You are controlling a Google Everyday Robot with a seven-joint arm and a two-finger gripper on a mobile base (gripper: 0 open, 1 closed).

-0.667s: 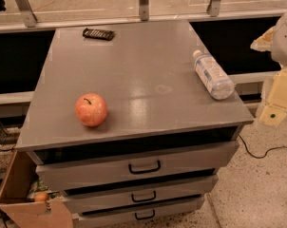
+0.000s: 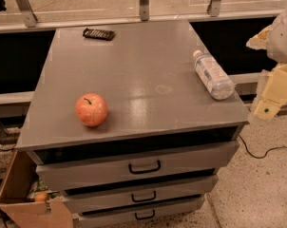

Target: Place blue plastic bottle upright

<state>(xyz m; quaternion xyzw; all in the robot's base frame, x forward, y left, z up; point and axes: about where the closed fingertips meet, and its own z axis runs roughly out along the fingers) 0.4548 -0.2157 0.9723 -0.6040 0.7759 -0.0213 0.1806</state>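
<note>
In the camera view, the arm (image 2: 282,32) is coming in from the right edge of the frame. Its pale grey upper part is sitting high by that edge, and a cream-yellow section is hanging below it, slanting down toward the cabinet's front right corner. The gripper (image 2: 268,103) is hanging at this lower end, off the side of the cabinet top (image 2: 143,75), just beside its right edge. It is gripping nothing, and whether it is apart or together I cannot tell from this angle. A small dark dot is showing near its lower tip.

The blue plastic bottle (image 2: 212,74) is lying on its side on the grey cabinet top, close to the right edge. Its white cap is pointing toward the back and its base toward the front right. Its pale label is carrying blue print, but the writing is too small to read. The apple (image 2: 91,109) is sitting near the front left, well apart from the bottle. A dark flat object (image 2: 99,33) is lying by the back edge. Below, three drawers (image 2: 143,165) with dark handles are facing the camera, and a cardboard box (image 2: 20,194) is standing at the lower left.
</note>
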